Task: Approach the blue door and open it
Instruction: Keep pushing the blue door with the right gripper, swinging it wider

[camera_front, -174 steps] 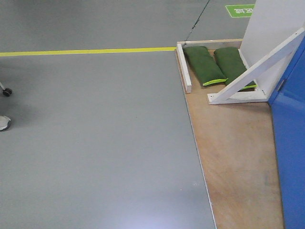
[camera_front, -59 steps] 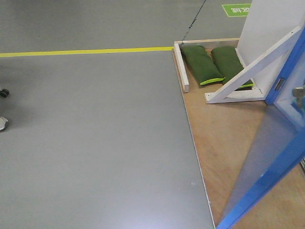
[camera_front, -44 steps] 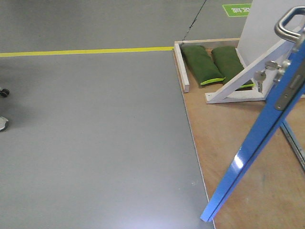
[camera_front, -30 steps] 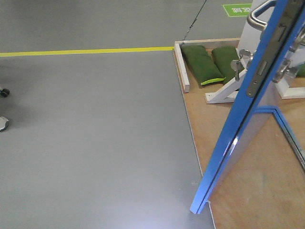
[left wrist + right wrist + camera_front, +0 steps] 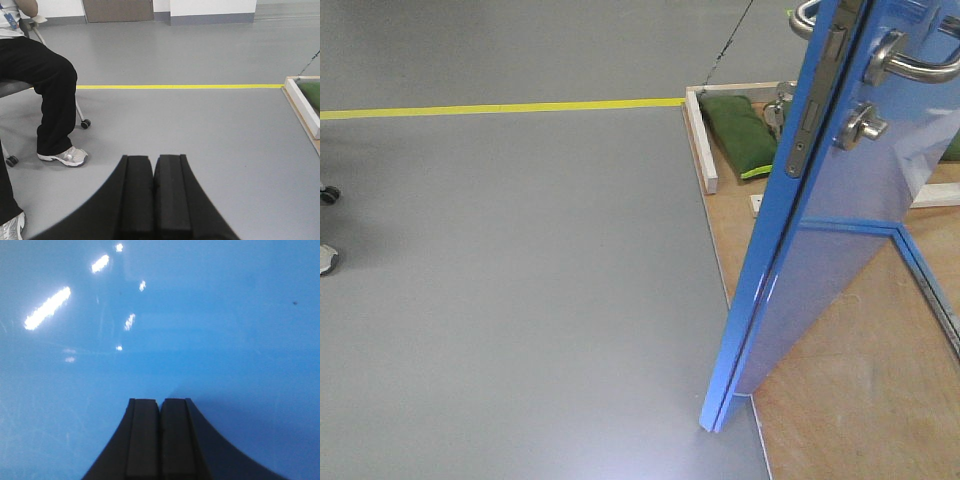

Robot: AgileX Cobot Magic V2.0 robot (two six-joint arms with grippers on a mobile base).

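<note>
the right gripper (image 5: 160, 440) is pinched shut, holding nothing. the blue door (image 5: 200, 315) stands just ahead of its tips, partly open. it looks stiff, heavy and slippery, so the lever handle (image 5: 920, 68) is the best place to grab. the left gripper (image 5: 153, 195) is shut and empty too.

You see the blue door (image 5: 840, 250) standing ajar, its lock edge towards you. Its lower corner sits over the grey floor (image 5: 520, 280), at the edge of the plywood platform (image 5: 860, 410). The lever handle (image 5: 920, 68) is above the thumb-turn (image 5: 858, 125). A green sandbag (image 5: 735, 130) lies beyond the door.
</note>
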